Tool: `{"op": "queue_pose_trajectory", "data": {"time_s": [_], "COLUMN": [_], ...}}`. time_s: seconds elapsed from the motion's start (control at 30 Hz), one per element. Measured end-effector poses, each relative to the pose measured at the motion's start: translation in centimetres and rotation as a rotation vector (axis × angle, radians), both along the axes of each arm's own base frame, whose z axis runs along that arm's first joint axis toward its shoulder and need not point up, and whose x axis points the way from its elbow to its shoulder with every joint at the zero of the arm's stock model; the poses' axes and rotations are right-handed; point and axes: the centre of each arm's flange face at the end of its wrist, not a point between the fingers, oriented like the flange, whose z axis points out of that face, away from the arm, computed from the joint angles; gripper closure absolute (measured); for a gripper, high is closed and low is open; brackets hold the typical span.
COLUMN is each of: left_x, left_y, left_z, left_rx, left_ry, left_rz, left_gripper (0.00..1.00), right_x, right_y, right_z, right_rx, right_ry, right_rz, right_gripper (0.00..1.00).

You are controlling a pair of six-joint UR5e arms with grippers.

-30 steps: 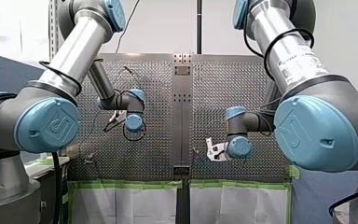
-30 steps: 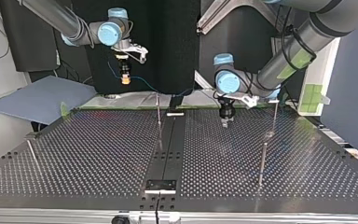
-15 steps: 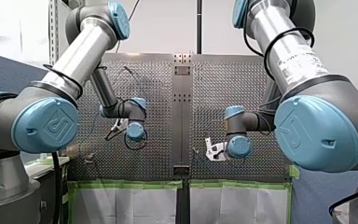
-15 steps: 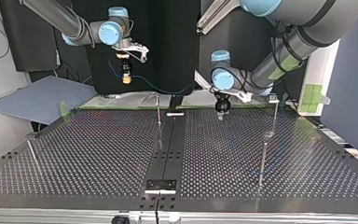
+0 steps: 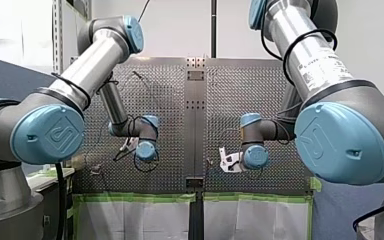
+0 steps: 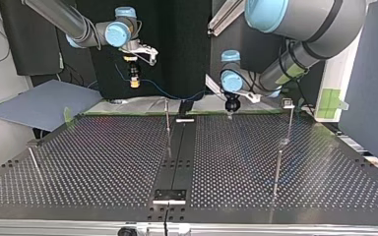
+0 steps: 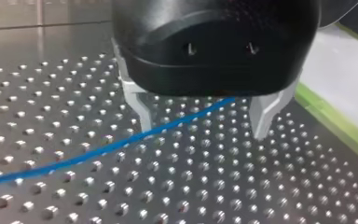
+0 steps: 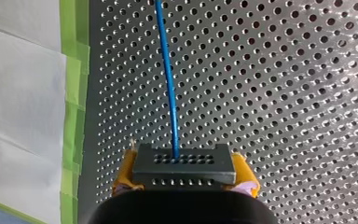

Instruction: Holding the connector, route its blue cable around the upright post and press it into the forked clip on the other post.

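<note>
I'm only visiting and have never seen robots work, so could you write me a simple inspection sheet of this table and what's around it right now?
Surface: perforated metal table.
Job's things: grey connector held in the air; thin upright posts stand on the table; a capped post is too small to tell whether its cap is forked.
Clutter: nothing seen.
Grippers: my right gripper is shut on the connector with yellow pads; my left gripper is open, low over the table.
Cables: blue cable leaves the connector and passes between the left gripper's fingers, not clamped.
Surroundings: green tape and white sheet at the table's edge.
</note>
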Motion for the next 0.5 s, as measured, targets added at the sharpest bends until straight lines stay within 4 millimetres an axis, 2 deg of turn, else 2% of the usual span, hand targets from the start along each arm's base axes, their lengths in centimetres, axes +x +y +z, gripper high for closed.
{"op": "queue_pose_trajectory", "data": {"time_s": [0.33,0.5], "left_x": [-0.5,-0.8], "left_y": [-0.6,-0.9], "left_z": [-0.5,-1.6], "left_rx": [-0.015,-0.016], "left_ry": [0.019,0.045], "left_rz": [-0.014,-0.017], "left_gripper": [0.01,0.01], "right_x": [0.1,0.1], "right_y": [-0.1,-0.1], "right_z": [0.1,0.2], "right_rx": [-0.005,-0.007], "right_ry": [-0.003,-0.005], "right_rz": [0.001,0.003], "right_gripper": [1.0,1.0]}}
